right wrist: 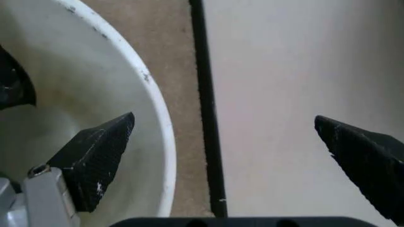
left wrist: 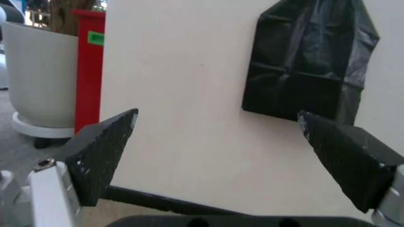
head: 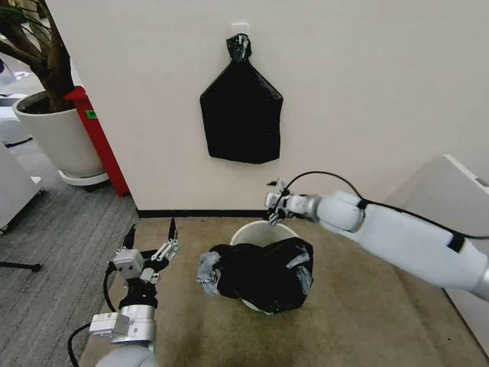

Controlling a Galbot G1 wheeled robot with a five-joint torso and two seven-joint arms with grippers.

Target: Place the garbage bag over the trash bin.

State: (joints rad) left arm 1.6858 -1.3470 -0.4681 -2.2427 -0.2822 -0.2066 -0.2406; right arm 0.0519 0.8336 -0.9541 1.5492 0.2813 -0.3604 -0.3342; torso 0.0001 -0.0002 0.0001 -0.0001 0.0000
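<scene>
Black plastic garbage bag (head: 260, 275): crumpled and glossy, draped over the near side of the bin's mouth, sagging down the front, far part of the rim left bare
Trash bin (head: 256, 231): cream-white, round, on the tan carpet (head: 359, 306) close to the wall; bare inner wall and rolled rim (right wrist: 154, 109) visible from the right wrist
Right claw (head: 273, 205): hovering just over the far rim of the bin, next to the wall, fingers (right wrist: 94, 156) spread wide apart, gripping nothing; one fingertip over the bin's inside, the other over by the wall
Left claw (head: 151, 241): off to the left of the bin, well apart from the bag, pointing up toward the wall, fingers (left wrist: 101, 151) wide apart, nothing between them
Wall (head: 367, 92): pale, black skirting strip along the bottom
Flat black bundle (head: 241, 115): hanging on the wall above the bin, knotted top on a hook
Plant pot (head: 57, 138): big, white, far left, red stand (head: 99, 138) beside it
</scene>
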